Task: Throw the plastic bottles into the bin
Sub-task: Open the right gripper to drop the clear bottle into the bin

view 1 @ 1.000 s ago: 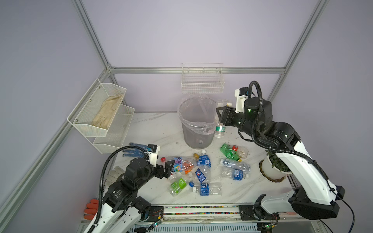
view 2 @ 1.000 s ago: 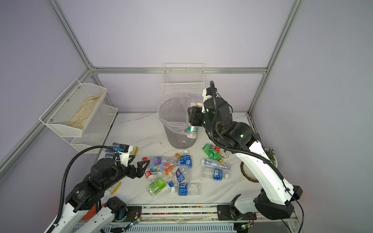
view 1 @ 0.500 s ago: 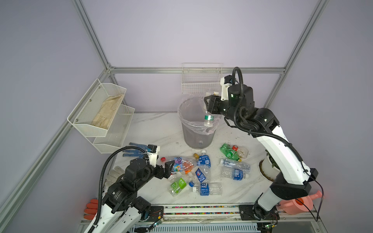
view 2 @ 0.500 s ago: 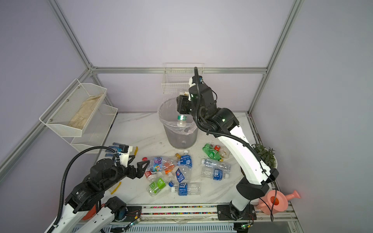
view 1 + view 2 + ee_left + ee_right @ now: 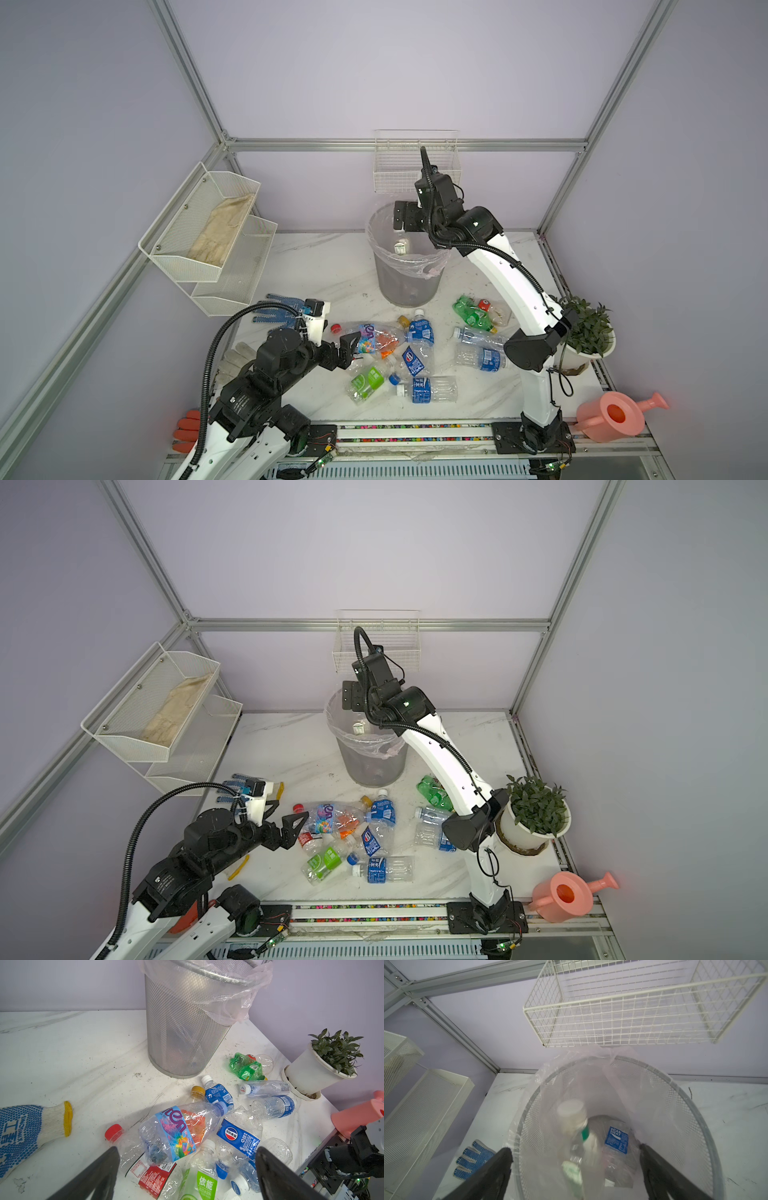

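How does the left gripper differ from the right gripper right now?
The left gripper hangs low over the bottle pile on the table; the right gripper sits high above the bin. Bottles lie ahead of the left gripper; a blurred bottle is inside the bin under the right gripper. Both stand open and empty.

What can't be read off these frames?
- Bottle in the bin mouth: motion-blurred in the right wrist view, label unreadable.
- Bin's bottom: liner and mesh veil it in both top views; count unclear.
- Green bottle: right arm partly covers it in a top view.
- Left gripper: cut off by the left wrist view's lower edge.
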You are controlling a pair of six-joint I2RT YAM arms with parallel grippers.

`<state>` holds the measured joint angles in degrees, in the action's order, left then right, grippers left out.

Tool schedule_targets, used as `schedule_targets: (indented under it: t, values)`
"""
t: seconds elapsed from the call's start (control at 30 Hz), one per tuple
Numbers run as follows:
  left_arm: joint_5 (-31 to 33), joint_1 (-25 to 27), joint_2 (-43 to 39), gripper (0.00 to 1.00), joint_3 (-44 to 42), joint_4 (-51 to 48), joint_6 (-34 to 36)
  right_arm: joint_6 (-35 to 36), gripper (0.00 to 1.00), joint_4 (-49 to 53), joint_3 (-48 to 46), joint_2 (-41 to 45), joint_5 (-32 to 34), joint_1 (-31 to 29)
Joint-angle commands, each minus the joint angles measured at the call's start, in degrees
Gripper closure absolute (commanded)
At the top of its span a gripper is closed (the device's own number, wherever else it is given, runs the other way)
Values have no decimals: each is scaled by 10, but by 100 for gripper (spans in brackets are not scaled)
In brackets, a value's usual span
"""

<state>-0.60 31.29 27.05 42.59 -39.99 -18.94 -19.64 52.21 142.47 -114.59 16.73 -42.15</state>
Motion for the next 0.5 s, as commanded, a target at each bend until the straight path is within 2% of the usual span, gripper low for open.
schedule_targets:
  t: [0.0, 0.47]
  values:
    - [1, 3, -1, 0, -21, 18, -9, 7, 3, -19, -12, 65, 14, -1]
    - [-16, 4, 13, 0, -21, 21, -6, 0, 3, -29, -104, 140, -14, -1]
